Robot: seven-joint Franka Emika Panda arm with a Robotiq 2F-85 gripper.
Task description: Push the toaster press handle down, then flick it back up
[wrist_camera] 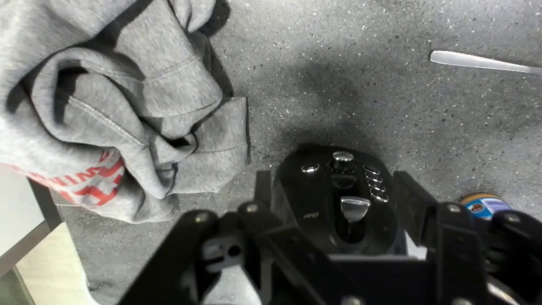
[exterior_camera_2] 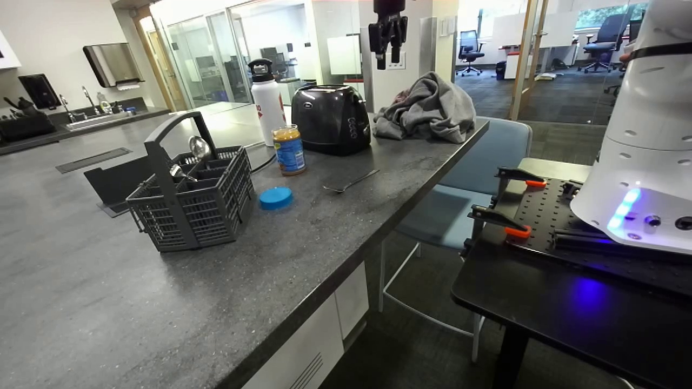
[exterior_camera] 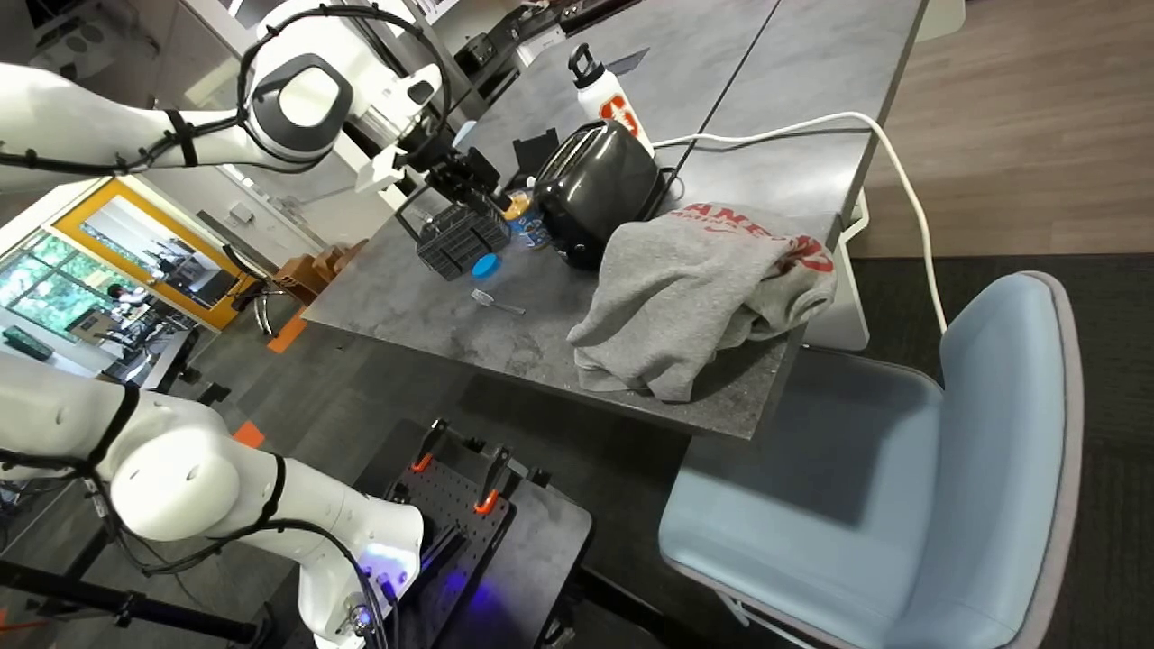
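The black toaster stands on the grey table in both exterior views. The wrist view looks down on its control end, with a dial, several buttons and the silver press handle in its slot. From this angle I cannot tell exactly how high the handle sits. My gripper is open and empty, its fingers appearing either side of the toaster's end in the wrist view. In an exterior view the gripper hangs higher than the toaster, apart from it. It also shows in an exterior view.
A grey sweatshirt lies beside the toaster. A white bottle, an open jar, a blue lid, a spoon and a cutlery basket stand or lie around it. The table's front edge is near.
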